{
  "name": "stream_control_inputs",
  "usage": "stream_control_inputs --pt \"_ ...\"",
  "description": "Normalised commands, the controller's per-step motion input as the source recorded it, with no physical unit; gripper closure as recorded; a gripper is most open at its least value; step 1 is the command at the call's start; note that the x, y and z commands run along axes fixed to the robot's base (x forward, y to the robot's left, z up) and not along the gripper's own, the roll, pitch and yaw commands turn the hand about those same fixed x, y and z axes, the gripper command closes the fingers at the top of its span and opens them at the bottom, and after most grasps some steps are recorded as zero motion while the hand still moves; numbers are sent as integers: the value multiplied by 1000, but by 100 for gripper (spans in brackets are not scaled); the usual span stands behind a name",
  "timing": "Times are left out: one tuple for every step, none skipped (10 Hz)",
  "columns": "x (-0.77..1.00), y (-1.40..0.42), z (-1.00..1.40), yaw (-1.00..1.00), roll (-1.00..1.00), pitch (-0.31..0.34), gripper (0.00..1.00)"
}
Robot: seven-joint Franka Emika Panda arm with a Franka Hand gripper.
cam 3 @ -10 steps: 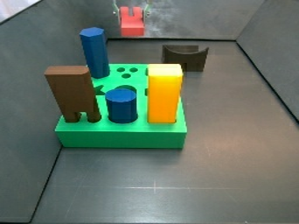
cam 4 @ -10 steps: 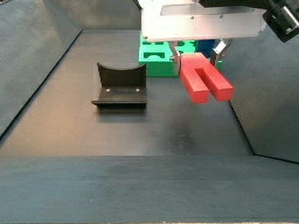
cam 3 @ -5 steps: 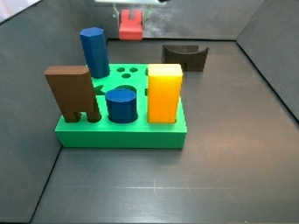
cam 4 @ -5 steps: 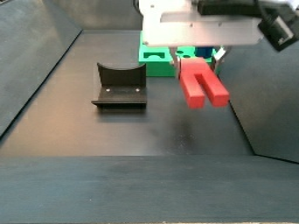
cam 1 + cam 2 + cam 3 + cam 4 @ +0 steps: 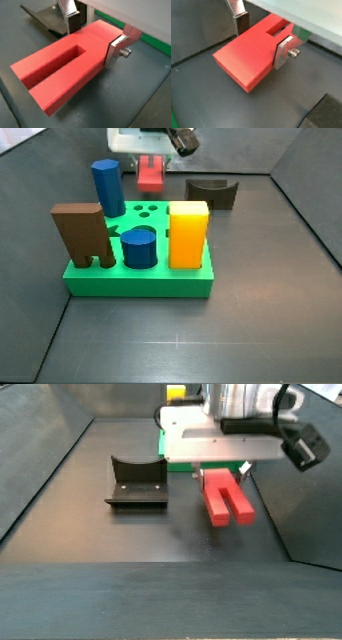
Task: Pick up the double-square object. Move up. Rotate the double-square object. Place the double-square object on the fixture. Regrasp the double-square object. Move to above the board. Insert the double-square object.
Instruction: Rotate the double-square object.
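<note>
The end effector (image 5: 99, 36) grips the red double-square object (image 5: 63, 67) between its fingers (image 5: 284, 51), beside the fixture (image 5: 136, 482).

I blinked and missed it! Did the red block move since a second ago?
Yes. The double-square object, held in the gripper, has come down: beside the unmoved fixture it was higher before, now closer to the surface.

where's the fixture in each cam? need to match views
Wrist view: the fixture is partly visible behind the double-square object held in the claw.
Wrist view: only a dark corner at the frame edge; cannot tell if it is the fixture.
Side view: fixture at the back, right of the claw.
Side view: fixture left of centre, left of the red piece.
Shared landmark: the double-square object.
</note>
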Motion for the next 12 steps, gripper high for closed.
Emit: stream_control_inputs --pt "50 13 -739 9 -126 -41 100" --pt "50 12 -667 11 -136 -45 100" --pt "46 14 -533 12 -153 -51 100" --pt "43 21 -407 9 -163 -58 100" --pt "40 25 -312 4 -170 -64 100" --pt "38 25 -254 1 -175 -66 100" --pt "0 0 0 0 0 0 0" --pt "0 0 1000 0 0 0 0" --pt "-4 0 1000 0 0 6 0" --pt "-19 2 1000 -6 13 37 0" --pt "-19 3 1000 -14 28 59 0" --pt "-20 5 1000 -18 45 77 0"
